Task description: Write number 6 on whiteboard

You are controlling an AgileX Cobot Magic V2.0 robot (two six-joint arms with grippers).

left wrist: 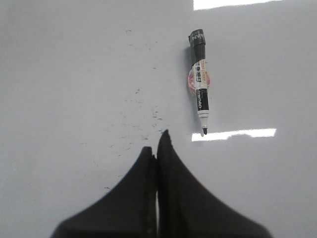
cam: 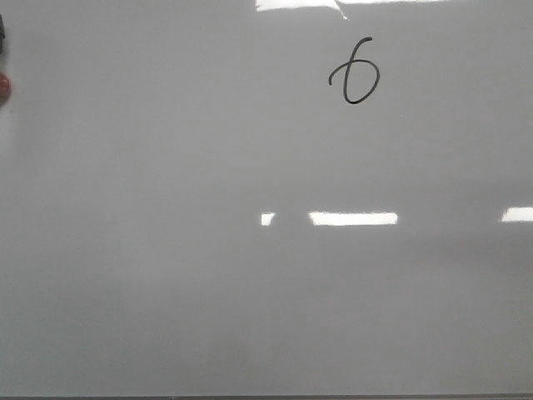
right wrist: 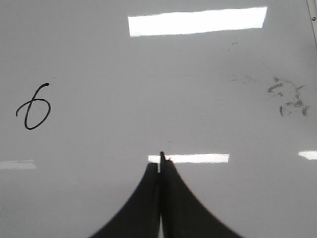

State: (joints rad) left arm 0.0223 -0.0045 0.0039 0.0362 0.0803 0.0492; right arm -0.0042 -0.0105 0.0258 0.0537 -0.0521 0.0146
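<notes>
A thin black hand-drawn number 6 (cam: pixel 355 81) stands on the glossy whiteboard (cam: pixel 208 292), high up and a little right of centre in the front view. It also shows in the right wrist view (right wrist: pixel 33 110). An uncapped black marker (left wrist: pixel 198 82) lies flat on the board in the left wrist view, a little beyond the left gripper (left wrist: pixel 157 144) and to one side of it. The left gripper is shut and empty. The right gripper (right wrist: pixel 161 159) is shut and empty. Neither gripper shows in the front view.
Bright lamp reflections (cam: pixel 353 218) lie across the board. Faint ink specks (left wrist: pixel 143 109) mark the board near the left gripper, smudges (right wrist: pixel 290 96) near the right one. A small dark and red thing (cam: pixel 3 83) sits at the board's left edge.
</notes>
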